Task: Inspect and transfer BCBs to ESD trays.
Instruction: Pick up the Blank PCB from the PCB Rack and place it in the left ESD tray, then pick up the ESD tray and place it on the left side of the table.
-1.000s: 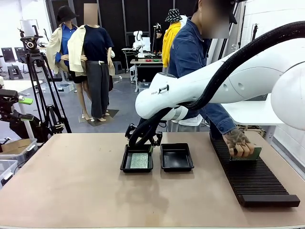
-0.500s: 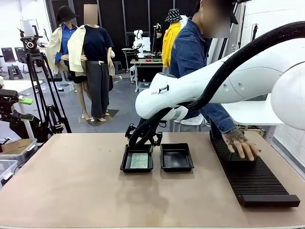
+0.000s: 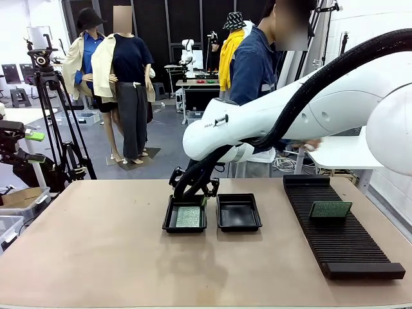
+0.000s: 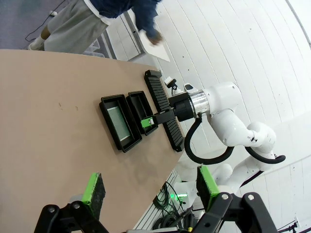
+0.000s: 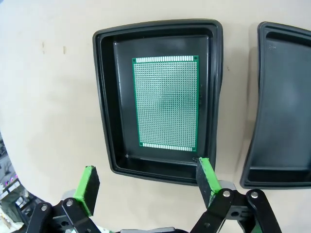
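One BCB (image 5: pixel 167 103) lies flat in an ESD tray (image 5: pixel 106 97), the neighbouring tray (image 3: pixel 239 212) is empty, another board (image 3: pixel 330 210) waits on the slotted rack (image 3: pixel 341 248), and the right gripper (image 5: pixel 146 170) and left gripper (image 4: pixel 149 174) both have fingers spread, holding nothing.

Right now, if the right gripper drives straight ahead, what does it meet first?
Probably the green board lying in the black tray; the open right gripper points down at it. One finger may catch the tray's rim first.
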You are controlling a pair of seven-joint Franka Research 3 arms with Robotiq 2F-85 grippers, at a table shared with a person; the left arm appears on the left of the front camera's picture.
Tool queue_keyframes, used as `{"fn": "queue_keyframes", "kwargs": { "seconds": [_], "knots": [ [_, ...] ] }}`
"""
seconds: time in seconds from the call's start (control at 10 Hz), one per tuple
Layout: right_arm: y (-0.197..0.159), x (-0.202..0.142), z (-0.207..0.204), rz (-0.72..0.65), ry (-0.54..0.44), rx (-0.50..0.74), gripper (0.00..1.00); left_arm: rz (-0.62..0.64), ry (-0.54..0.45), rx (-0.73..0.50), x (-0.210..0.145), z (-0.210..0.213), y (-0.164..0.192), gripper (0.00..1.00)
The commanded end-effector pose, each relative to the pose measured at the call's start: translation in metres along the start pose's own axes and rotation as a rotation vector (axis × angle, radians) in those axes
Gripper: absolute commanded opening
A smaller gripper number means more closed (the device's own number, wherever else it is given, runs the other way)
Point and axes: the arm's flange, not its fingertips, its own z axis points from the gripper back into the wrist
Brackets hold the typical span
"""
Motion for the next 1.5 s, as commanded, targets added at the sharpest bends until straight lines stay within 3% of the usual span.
{"fn": "queue_keyframes", "kwargs": {
  "seconds": [0.0, 1.4],
  "knots": [
    [-0.0021, 0.0004, -0.0008, 0.001, -0.005, 0.008, 1.0, 0.008, -0.004, 0.003, 0.0008, 0.0013, -0.0026, 1.0],
    [0.0, 0.0, 0.0, 0.0, 0.0, 0.0, 1.0, 0.0, 0.0, 0.0, 0.0, 0.0, 0.0, 1.0]
  ]
}}
